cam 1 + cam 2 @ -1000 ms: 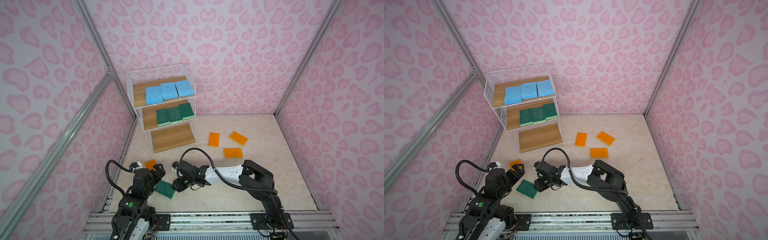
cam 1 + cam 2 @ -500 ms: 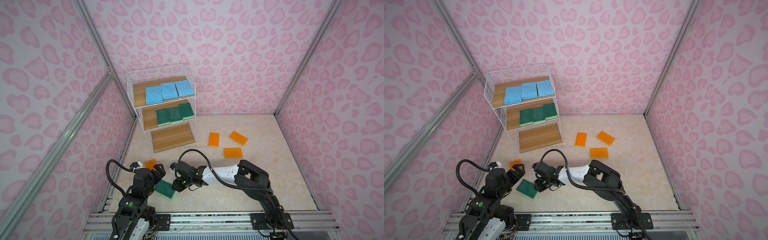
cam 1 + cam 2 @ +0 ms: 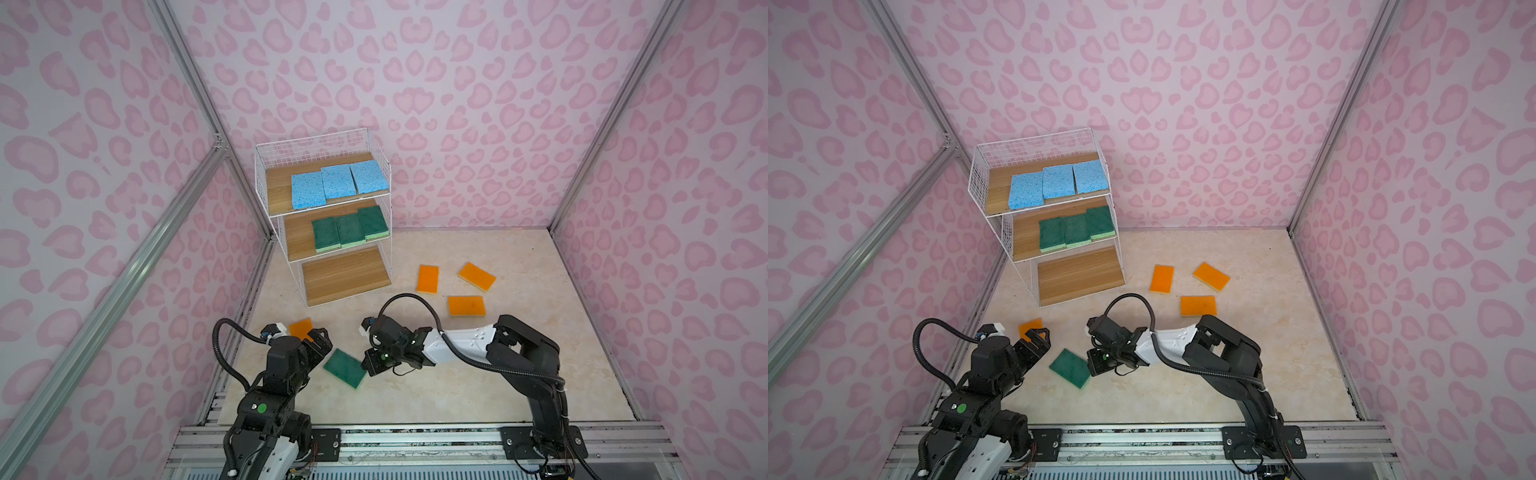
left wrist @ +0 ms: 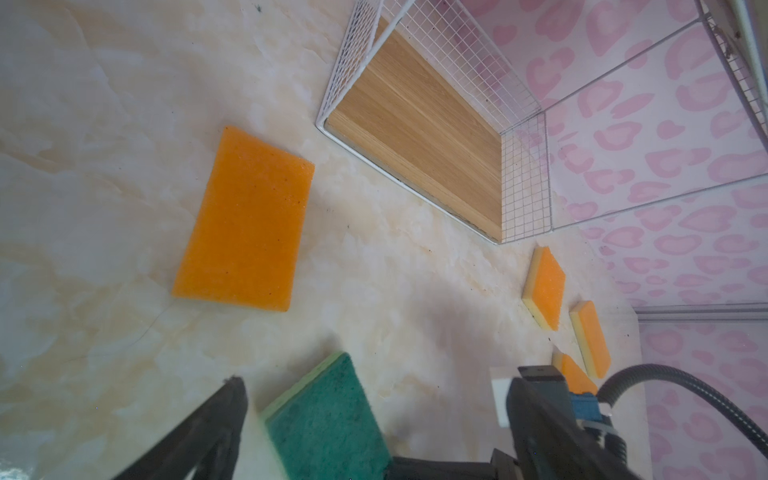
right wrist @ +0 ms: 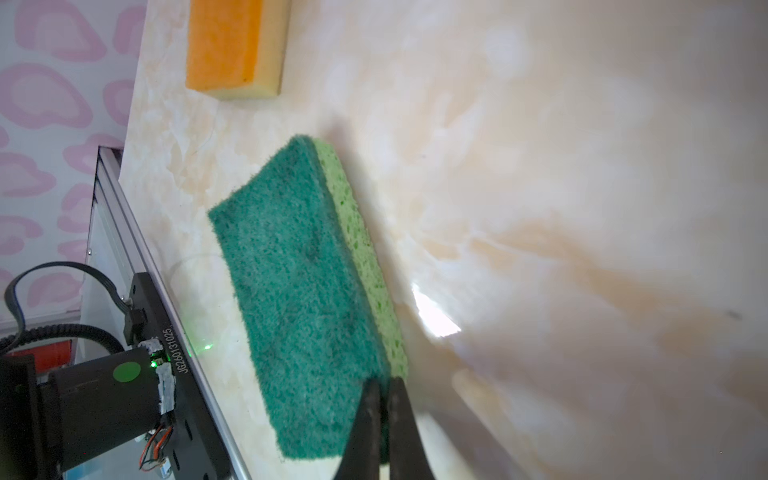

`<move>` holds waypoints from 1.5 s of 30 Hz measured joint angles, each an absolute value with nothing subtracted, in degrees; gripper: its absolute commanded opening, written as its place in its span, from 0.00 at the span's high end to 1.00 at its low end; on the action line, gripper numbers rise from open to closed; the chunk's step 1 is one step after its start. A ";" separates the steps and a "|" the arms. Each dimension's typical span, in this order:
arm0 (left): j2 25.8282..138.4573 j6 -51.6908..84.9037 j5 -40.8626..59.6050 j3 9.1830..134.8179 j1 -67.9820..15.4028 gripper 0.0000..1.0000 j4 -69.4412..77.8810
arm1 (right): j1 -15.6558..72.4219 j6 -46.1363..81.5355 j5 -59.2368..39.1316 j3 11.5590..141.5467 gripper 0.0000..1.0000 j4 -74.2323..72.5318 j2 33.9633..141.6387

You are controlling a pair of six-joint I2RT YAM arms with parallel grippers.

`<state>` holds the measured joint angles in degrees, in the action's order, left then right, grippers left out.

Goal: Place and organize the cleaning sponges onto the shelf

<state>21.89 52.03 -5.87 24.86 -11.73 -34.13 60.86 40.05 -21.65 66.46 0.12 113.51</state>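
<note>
- The right gripper (image 5: 384,401) has its jaws pinched together at the pale edge of the green sponge (image 3: 345,368), lower centre in a top view; we cannot confirm a hold
- We move fast and low, aiming for the shelf (image 3: 299,239), upper left, bare middle-board spot
- The left gripper (image 3: 318,336) gapes, empty

Robot lab test cell. Silver slotted aluminium base rail (image 3: 415,441) carries two bolted-down black robot arms (image 3: 536,390); beyond the rail, cream marble-print floor (image 3: 415,399), closed in by pink heart-print wall panels (image 3: 457,83) on silver aluminium corner posts (image 3: 609,116).
</note>
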 measured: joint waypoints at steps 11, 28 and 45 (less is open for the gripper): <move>25.52 51.88 -1.26 21.30 -11.73 0.02 -28.67 | 53.04 50.94 -17.32 42.57 0.95 -6.94 95.74; 28.12 51.83 0.21 20.78 -11.73 0.02 -25.19 | 53.71 51.16 -17.63 44.69 0.46 -3.77 93.93; 28.88 51.83 0.30 20.05 -11.73 0.02 -23.68 | 49.43 41.41 -19.62 54.15 0.54 5.52 100.07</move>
<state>28.88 51.83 0.30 20.05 -11.73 -23.68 49.43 41.41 -19.62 54.15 5.52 100.07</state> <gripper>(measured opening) 0.983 0.470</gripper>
